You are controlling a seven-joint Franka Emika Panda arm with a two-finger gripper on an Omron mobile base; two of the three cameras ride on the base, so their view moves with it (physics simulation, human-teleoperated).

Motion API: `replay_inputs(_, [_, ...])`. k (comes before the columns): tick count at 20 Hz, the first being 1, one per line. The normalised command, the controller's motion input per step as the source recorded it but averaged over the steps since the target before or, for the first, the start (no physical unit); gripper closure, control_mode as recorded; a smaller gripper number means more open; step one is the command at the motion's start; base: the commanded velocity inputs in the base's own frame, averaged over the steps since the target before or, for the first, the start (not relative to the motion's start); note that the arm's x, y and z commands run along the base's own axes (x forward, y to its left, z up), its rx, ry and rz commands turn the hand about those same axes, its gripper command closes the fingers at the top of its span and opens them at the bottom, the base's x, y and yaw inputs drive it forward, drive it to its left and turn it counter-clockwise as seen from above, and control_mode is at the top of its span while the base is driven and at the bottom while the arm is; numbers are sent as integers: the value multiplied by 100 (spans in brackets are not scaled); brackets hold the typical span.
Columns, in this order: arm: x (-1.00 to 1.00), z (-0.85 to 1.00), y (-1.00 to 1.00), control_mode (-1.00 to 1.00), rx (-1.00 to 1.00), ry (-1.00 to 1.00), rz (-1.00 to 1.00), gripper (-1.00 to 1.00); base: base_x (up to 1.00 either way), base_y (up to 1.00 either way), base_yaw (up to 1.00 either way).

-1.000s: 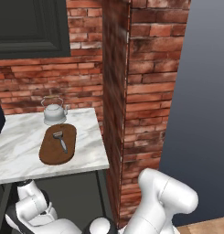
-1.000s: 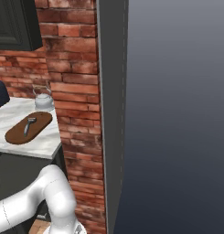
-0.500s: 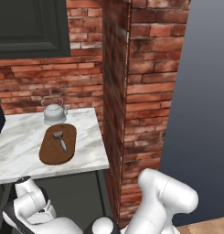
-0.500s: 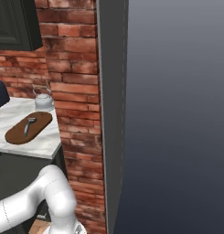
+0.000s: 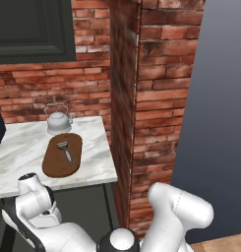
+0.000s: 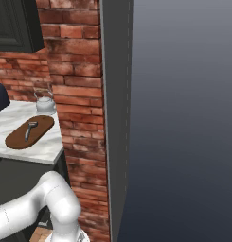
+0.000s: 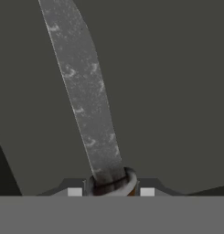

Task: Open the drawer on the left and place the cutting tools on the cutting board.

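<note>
In drawer (image 7: pixel 177 91), tool (image 7: pixel 111 191) grips knife (image 7: pixel 83 105); no markings legible.

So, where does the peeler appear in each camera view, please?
Left base view: peeler on the cutting board, lower left.
Right base view: peeler on the board, left edge, mid-height.
Hand view: not in it.
Shared landmark: kettle behind the board.

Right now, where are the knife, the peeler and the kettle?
knife (image 7: pixel 86 109), hand view, middle of its blade.
peeler (image 5: pixel 66 152), left base view, its handle, on the board.
kettle (image 5: pixel 57 122), left base view, its round body.
</note>
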Motion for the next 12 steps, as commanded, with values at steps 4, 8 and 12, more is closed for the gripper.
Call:
replay_inputs(4, [0, 71, -28, -100, 10, 0, 0, 100, 0, 0, 0])
replay_inputs(8, [-4, 71, -27, -100, 7, 0, 0, 100, 0, 0, 0])
replay_inputs(12, [-4, 76, -24, -100, 7, 0, 0, 100, 0, 0, 0])
